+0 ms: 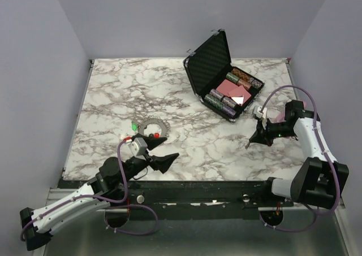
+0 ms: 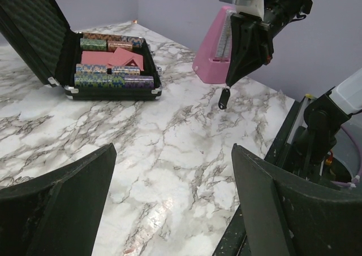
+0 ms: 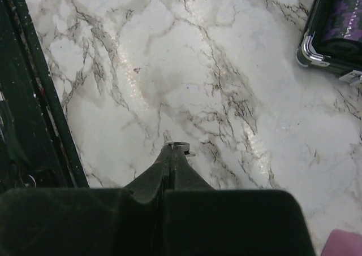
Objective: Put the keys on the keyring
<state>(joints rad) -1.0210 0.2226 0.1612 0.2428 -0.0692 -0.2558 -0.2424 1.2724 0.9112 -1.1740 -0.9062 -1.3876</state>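
Left fingers [image 1: 167,156] gape wide, holding nothing, well above the worktop [image 1: 113,92] near its front edge. The keyring [image 1: 150,125] lies coiled just beyond them, a red key [image 1: 154,135] beside it. Right fingers [image 3: 172,154] are pinched tight on a dark key [image 2: 224,96] (it hangs from their tips). Bare marble lies between the arms, and the open case [image 1: 209,58] sits at the back, right of centre.

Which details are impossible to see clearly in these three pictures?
Top view: the keyring and the red bits beside it are too small; whether any key is threaded is unclear.
Right wrist view: the shut fingers of the right gripper hide the held key; only a silver tip shows.
Left wrist view: the keyring lies outside the frame.
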